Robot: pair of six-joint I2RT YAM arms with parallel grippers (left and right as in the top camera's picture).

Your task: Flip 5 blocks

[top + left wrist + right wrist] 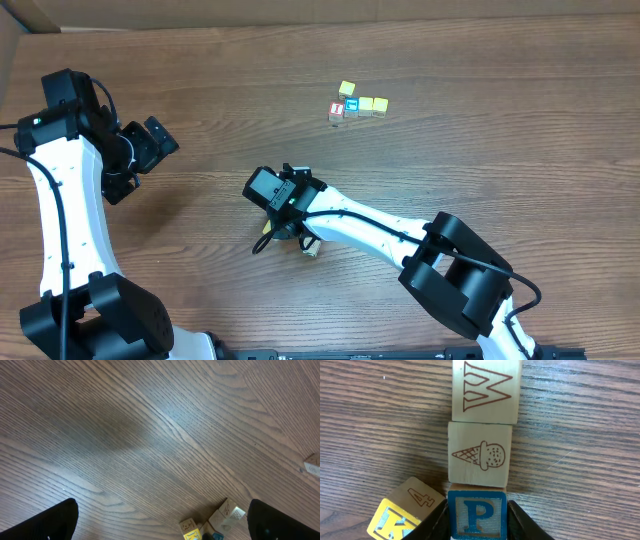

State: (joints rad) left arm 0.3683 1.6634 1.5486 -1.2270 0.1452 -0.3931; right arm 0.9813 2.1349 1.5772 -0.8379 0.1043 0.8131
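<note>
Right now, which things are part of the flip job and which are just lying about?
Job: P block, ice-cream block, W block, K block, loose cream block.
Lying about: red cube.

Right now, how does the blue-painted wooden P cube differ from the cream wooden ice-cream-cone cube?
The blue-painted wooden P cube has a coloured letter face; the cream wooden cone cube shows a brown line drawing. The P cube is held between the right gripper's jaws; the cone cube lies free. Both share one row.
</note>
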